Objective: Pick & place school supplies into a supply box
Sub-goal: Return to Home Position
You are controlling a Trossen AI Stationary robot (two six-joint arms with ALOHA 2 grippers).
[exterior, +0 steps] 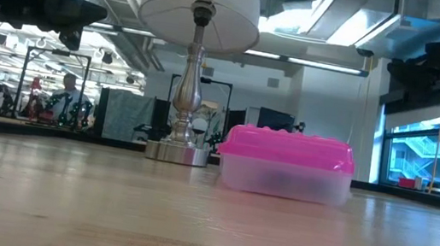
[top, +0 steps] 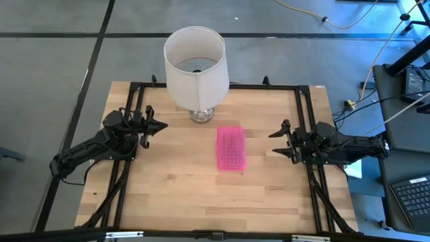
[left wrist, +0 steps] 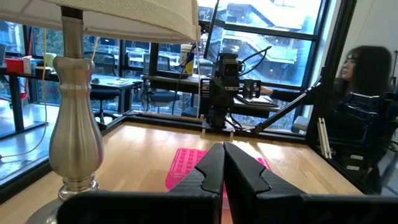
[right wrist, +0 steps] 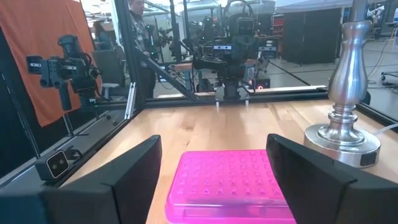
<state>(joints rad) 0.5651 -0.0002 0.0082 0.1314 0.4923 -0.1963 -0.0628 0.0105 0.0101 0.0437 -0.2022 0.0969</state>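
Observation:
The supply box (top: 230, 148), clear plastic under a bright pink studded lid, rests flat on its bottom at the middle of the wooden table; it also shows in the low view (exterior: 286, 162). No school supplies are in view. My left gripper (top: 158, 126) hovers shut at the table's left side, pointing level toward the box (left wrist: 186, 167), with its fingers (left wrist: 214, 168) closed together. My right gripper (top: 275, 142) hovers open at the table's right side, facing the box's lid (right wrist: 230, 177), its two fingers standing wide apart and well short of the box.
A white-shaded lamp (top: 195, 66) on a silver base (top: 201, 115) stands just beyond the box, toward the far edge. Black frame rails (top: 302, 128) run along the table's sides. Bare wood lies in front of the box. A person (left wrist: 367, 81) sits beyond the table.

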